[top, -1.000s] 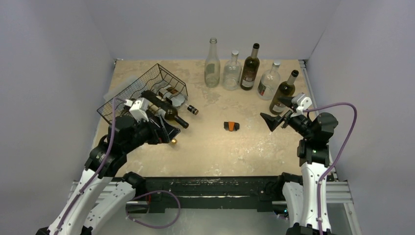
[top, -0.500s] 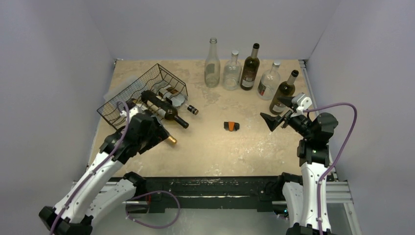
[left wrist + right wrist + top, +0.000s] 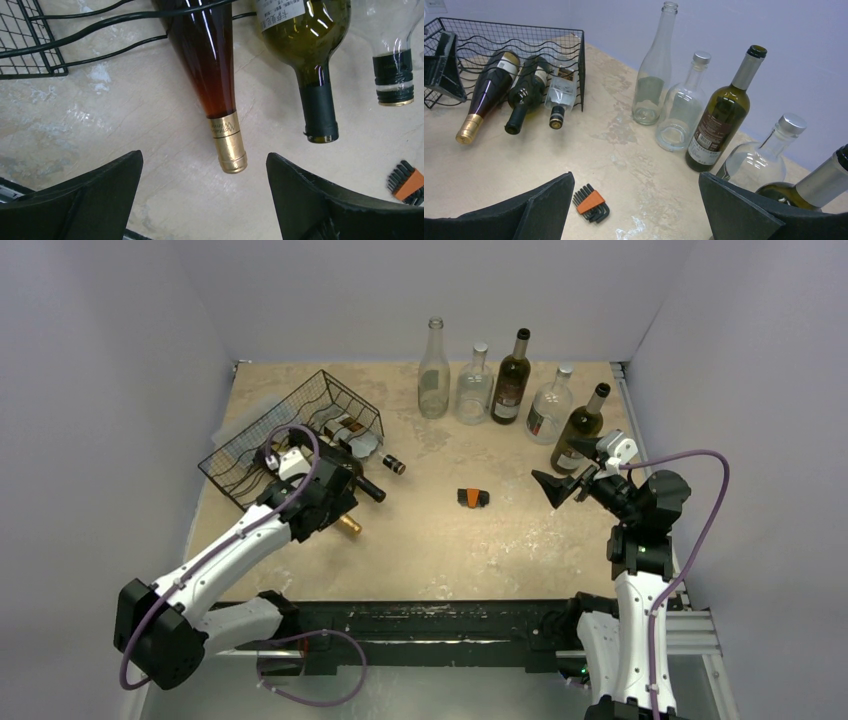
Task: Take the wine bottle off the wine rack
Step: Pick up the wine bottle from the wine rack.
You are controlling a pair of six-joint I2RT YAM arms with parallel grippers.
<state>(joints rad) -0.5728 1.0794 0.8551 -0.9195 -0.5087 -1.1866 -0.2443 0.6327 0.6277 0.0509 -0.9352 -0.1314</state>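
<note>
The amber bottle lies on its side in the rack, body under the wavy wires. Its gold-capped neck sticks out of the open front over the bench. Two more bottles lie beside it the same way, necks pointing out: a green bottle with a black capsule next to it, then a clear bottle with a black and gold cap. The three lie close together (whether they touch is hard to tell). The rack sits at the far left of the bench, turned at an angle to its edges.

The left tool hovers just in front of the rack, above the amber bottle's neck. It is released, its fingers spread wide to either side of the gold cap and touching nothing. From above, the left arm covers most of the amber bottle, leaving only the gold cap in sight.

Hex keys in an orange holder lie near the middle of the bench, well apart from the rack. Five upright bottles stand in a loose row at the back, some clear, some dark.

The right tool hangs on the right side, just in front of the nearest dark upright bottle. It too is released and empty, facing across the bench toward the rack.
</note>
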